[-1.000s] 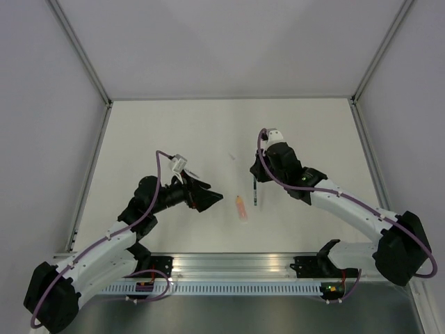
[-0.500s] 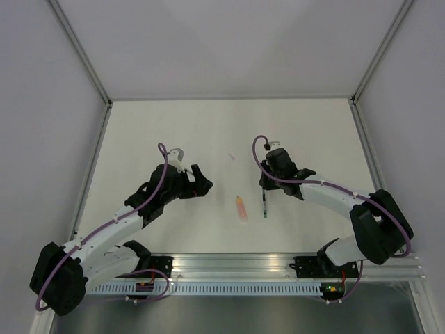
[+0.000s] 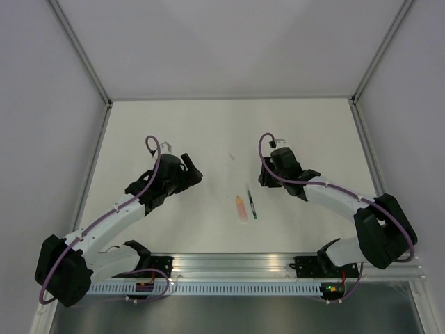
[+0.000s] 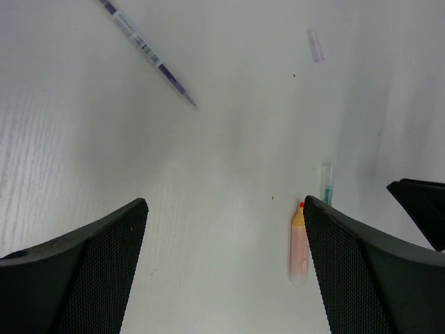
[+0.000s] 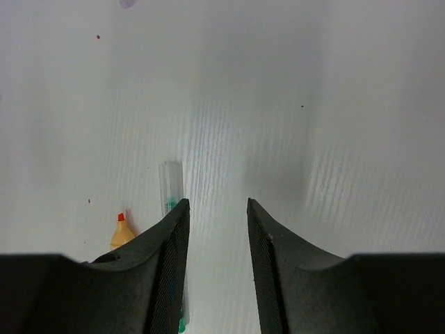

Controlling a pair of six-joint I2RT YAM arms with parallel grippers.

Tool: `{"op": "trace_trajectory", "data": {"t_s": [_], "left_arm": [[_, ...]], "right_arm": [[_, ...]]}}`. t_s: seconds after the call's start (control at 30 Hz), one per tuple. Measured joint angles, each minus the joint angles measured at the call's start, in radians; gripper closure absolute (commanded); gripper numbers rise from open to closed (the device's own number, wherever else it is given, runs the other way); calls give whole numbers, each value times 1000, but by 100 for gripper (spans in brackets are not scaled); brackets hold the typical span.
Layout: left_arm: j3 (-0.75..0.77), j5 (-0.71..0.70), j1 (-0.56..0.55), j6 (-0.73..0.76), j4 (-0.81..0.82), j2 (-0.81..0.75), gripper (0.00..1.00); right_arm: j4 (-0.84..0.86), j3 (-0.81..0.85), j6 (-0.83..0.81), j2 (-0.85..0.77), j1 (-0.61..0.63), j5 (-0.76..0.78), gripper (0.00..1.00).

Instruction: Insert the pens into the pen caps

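Observation:
Two pens lie side by side on the white table. The pale orange pen (image 3: 240, 208) has a yellow end with a red tip (image 4: 299, 243). Just right of it lies the dark pen (image 3: 252, 203), whose far end sits in a clear cap with teal inside (image 5: 170, 184). My right gripper (image 3: 263, 182) hovers just beyond and right of the dark pen, open, with only bare table between its fingers (image 5: 217, 203). My left gripper (image 3: 196, 172) stands wide open well left of both pens (image 4: 224, 202), holding nothing. No loose orange-yellow pen cap shows.
A thin purple-and-clear pen (image 4: 149, 54) lies farther out on the table in the left wrist view. A small clear tube (image 4: 316, 46) lies loose beyond the two pens. Grey walls with metal rails close in the table on three sides.
My right gripper has opened and let go of the dark pen, which now lies on the table beside the orange one. My left arm has drawn back to the left, still open.

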Motion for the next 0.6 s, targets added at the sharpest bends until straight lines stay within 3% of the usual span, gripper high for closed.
{"op": "trace_trajectory", "data": {"t_s": [0.17,0.27,0.37,0.5,0.6], "left_arm": [[57,-31,82,-25,-100,26,5],[130,-26,216,-4,-161,97,5],[186,11,397,60,-214,171,11],[187,26,620,108,-307,212,14],[159,6,697,98,-374,196,15]], "right_arm": [[32,-63,11,-124,0,-23,54],[72,-107,18,-204,0,-53,54],[95,-136,25,-271,0,-83,54],[118,-141,33,-312,0,-116,54],[126,-141,36,-324,0,-137,53]]}}
